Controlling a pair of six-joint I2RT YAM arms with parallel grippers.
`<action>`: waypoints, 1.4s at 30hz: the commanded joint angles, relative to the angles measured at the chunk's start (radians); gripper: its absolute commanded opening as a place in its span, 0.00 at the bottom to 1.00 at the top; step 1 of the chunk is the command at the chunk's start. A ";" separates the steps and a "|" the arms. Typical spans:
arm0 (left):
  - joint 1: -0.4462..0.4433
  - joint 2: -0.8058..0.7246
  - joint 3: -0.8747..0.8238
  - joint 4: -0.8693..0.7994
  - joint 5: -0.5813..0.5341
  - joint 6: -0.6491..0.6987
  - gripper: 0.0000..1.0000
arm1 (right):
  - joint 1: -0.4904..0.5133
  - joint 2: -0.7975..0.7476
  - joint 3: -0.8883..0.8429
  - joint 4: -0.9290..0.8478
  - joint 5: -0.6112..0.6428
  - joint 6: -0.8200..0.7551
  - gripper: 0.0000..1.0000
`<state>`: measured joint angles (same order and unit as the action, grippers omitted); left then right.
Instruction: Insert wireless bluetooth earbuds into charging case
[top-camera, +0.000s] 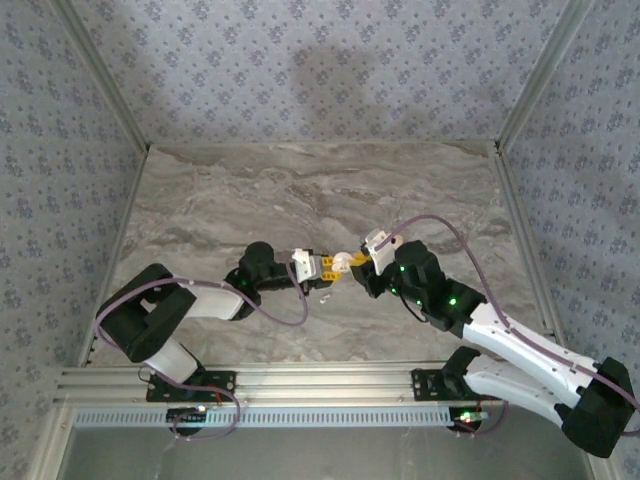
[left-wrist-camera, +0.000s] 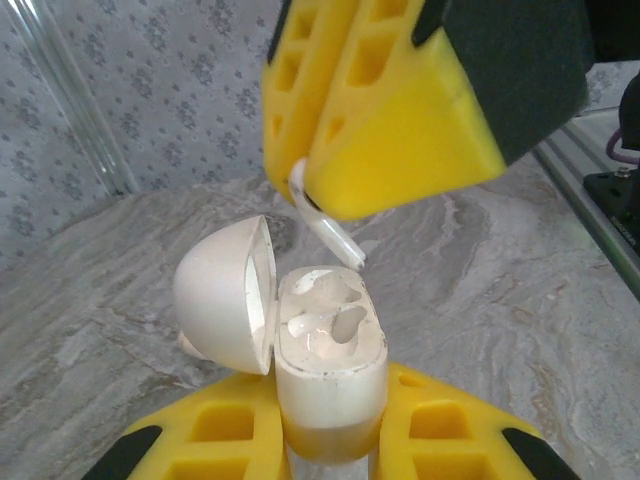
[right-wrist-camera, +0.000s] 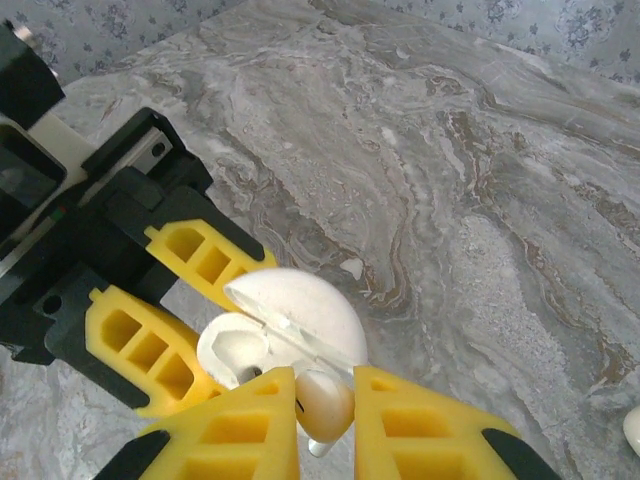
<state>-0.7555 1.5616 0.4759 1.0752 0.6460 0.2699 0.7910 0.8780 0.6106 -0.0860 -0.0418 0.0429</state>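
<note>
My left gripper (left-wrist-camera: 333, 435) is shut on the charging case (left-wrist-camera: 330, 375), a cream-white case held upright with its domed lid (left-wrist-camera: 220, 295) swung open to the left and its moulded sockets facing up. Just above it, my right gripper (right-wrist-camera: 325, 412) is shut on one of the earbuds (right-wrist-camera: 322, 400). Its white stem (left-wrist-camera: 330, 233) pokes out below the yellow fingers (left-wrist-camera: 390, 130) toward the case opening, not touching it. In the top view the two grippers meet tip to tip over the table's middle, left gripper (top-camera: 320, 266), right gripper (top-camera: 360, 260), with the case (top-camera: 339, 262) between them.
Grey marble tabletop (top-camera: 320, 190) with patterned walls on three sides and metal rails along the edges. A second white earbud (right-wrist-camera: 632, 428) lies on the table at the right wrist view's lower right edge. A small white fleck (right-wrist-camera: 352, 268) lies beyond the case.
</note>
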 joint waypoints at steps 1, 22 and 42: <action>-0.009 -0.036 -0.002 0.045 -0.015 0.037 0.16 | 0.010 0.008 0.024 -0.022 -0.015 -0.014 0.18; -0.018 -0.059 0.003 0.017 -0.021 0.033 0.16 | 0.017 -0.043 0.038 0.058 -0.064 0.011 0.19; -0.019 -0.051 0.018 0.072 -0.028 -0.045 0.16 | 0.014 0.005 0.006 0.105 -0.072 0.022 0.19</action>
<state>-0.7681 1.5314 0.4702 1.0973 0.6113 0.2504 0.8013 0.8791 0.6243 -0.0162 -0.1055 0.0483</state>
